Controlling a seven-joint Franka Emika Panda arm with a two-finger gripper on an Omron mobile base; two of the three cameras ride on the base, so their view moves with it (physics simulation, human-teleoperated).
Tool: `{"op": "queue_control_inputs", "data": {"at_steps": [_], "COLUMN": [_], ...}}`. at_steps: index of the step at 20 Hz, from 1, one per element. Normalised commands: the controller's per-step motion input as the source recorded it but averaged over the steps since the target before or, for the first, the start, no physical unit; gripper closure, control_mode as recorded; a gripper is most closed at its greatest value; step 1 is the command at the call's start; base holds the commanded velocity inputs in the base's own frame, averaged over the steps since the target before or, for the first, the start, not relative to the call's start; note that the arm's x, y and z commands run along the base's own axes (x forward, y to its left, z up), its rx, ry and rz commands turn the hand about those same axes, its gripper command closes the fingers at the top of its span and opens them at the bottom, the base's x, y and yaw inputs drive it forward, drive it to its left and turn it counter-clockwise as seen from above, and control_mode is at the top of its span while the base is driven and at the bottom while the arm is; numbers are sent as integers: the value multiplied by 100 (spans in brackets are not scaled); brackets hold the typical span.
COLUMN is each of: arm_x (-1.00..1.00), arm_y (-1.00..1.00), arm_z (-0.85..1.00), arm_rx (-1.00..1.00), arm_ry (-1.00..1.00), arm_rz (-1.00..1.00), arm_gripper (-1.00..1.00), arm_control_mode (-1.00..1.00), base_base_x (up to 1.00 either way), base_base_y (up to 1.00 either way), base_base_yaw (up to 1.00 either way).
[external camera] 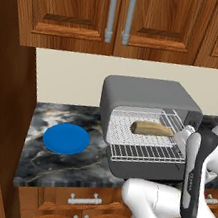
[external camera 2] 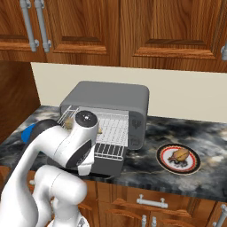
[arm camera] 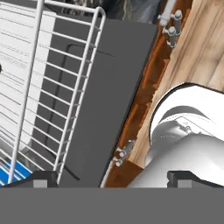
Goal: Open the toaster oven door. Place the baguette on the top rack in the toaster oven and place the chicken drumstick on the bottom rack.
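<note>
The toaster oven [external camera: 150, 90] stands on the counter with its door [external camera: 143, 171] folded down flat. The baguette [external camera: 151, 129] lies on the top rack [external camera: 125, 116]. Below it the bottom rack [external camera: 141, 155] is bare and slid out over the door. The chicken drumstick [external camera 2: 180, 154] rests on a white plate with a dark red rim [external camera 2: 193, 165], right of the oven. My gripper [arm camera: 114, 179] is open and holds nothing. It hangs in front of the oven's middle and looks down on the door [arm camera: 109, 96] and a wire rack's edge [arm camera: 89, 65]; I cannot tell which rack.
A round blue plate [external camera: 66, 139] lies on the marble counter [external camera: 70, 167] left of the oven. Wooden wall cabinets [external camera: 117, 16] hang above, and drawers [external camera: 82, 202] run below the counter's front edge. My own arm [external camera 2: 66, 146] hides much of the oven's front in the right base view.
</note>
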Motion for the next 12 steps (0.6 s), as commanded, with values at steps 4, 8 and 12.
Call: {"op": "queue_control_inputs", "data": {"at_steps": [4,8,12], "arm_x": [34,33,35], "arm_y": [0,0,-2], "arm_z": [-9,-2,-1], "arm_rx": [-2,-2,0], "arm_ry": [10,6,1], "arm_rz": [0,0,0], "arm_gripper": [-100,-100,-100], "arm_control_mode": [-100,-100,-100], "base_base_x": [0,0,0], "base_base_y": [0,0,0], "base_base_yaw": [0,0,0]}}
